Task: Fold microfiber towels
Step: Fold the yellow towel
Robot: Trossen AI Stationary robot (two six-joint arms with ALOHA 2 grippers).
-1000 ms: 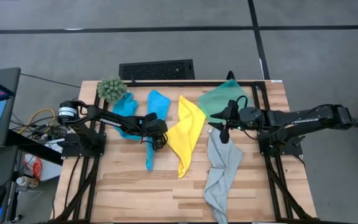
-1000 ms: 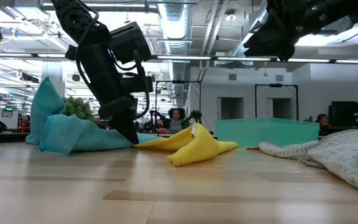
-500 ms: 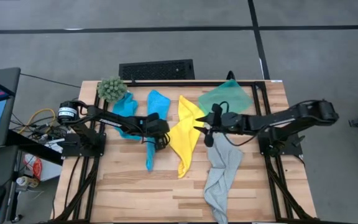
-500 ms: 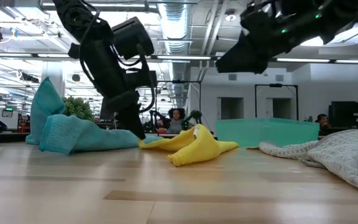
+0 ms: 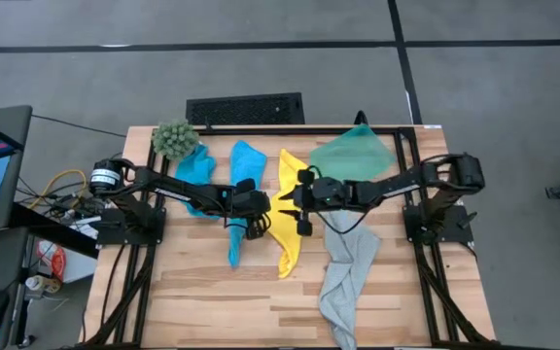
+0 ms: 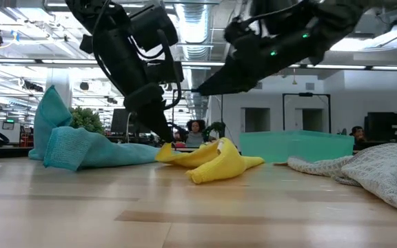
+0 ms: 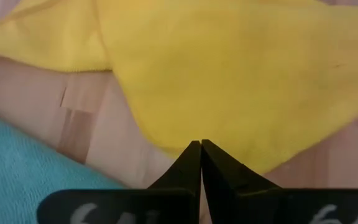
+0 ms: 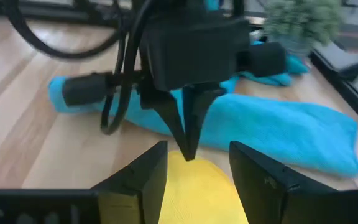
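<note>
Left hand (image 5: 254,230) low at the middle of the bench (image 5: 192,301), fingers pressed together at the near-left edge of the yellow towel (image 5: 290,219). In the left wrist view the two fingertips (image 7: 201,163) meet in a point at the towel's border; whether any cloth is pinched between them cannot be told. Low view: the left hand (image 6: 164,138) slants down to the bench just where the yellow towel (image 6: 216,160) begins.

Right hand (image 5: 301,204) reached across from the right side, over the yellow towel, just beside the left hand. Its fingers stand apart, nothing between them; in the right wrist view the two fingers (image 8: 143,180) frame yellow cloth (image 8: 197,193) below and the left hand (image 8: 188,140) straight ahead. Low view shows it raised above the bench, not touching the cloth.

Yellow towel: loose crumpled strip, running from the far edge toward the near side, centre of bench.

Two blue towels left of it: one bunched (image 5: 197,175) by the fuzzy green plant (image 5: 174,139) at the far-left corner, the other a long strip (image 5: 244,185) lying beside the yellow one, partly under the left arm.

Grey towel (image 5: 346,277) right of centre, a limp strip running to the near edge.

Translucent green bin (image 5: 353,154) at the far right, beyond the right arm.
</note>
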